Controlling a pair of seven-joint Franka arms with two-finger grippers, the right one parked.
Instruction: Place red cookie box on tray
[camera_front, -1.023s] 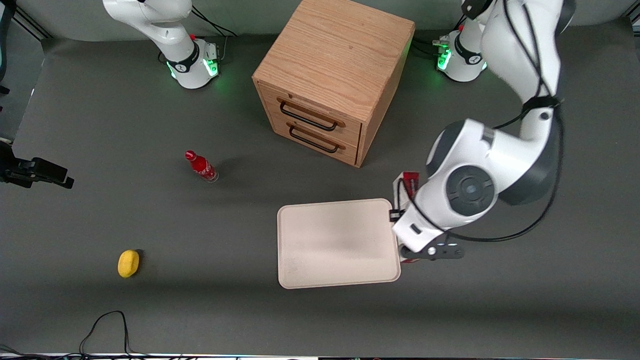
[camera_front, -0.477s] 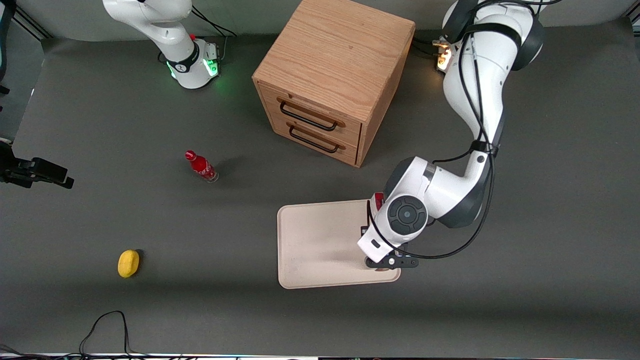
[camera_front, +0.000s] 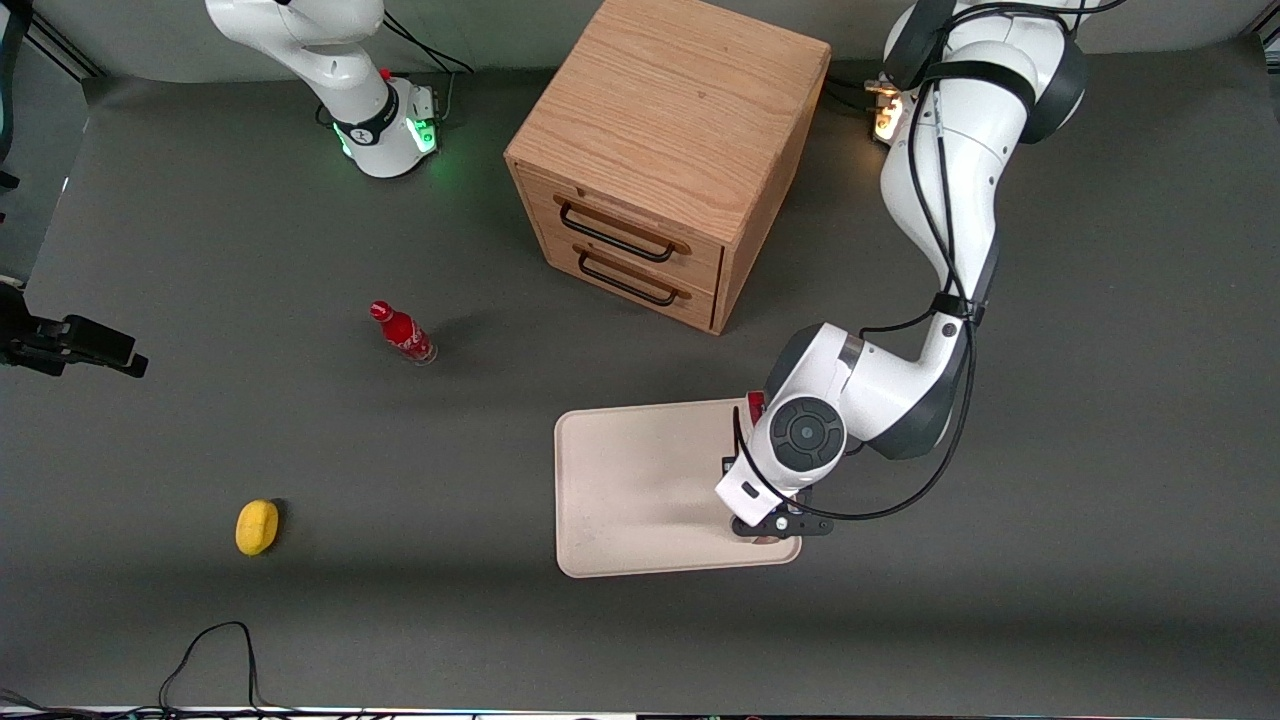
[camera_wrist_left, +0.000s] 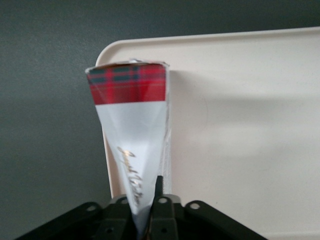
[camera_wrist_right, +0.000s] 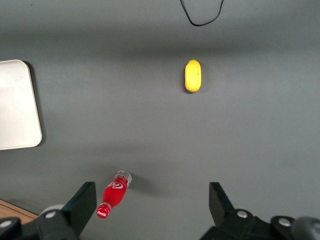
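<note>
Hanging over the tray's (camera_front: 640, 490) edge toward the working arm's end of the table, the gripper (camera_wrist_left: 148, 207) is clenched on the box (camera_wrist_left: 131, 130), its jaws pinching it across the middle. The box juts out on either side of the fingers, a tartan end away from the claw, above the tray's rim near a corner. In the front view the arm hides nearly all of it; only a red sliver (camera_front: 756, 404) peeks out. Judging by this, the carton is held lengthwise so it can be lowered flat inside the rim. Whether it touches the tray yet, I cannot tell.
</note>
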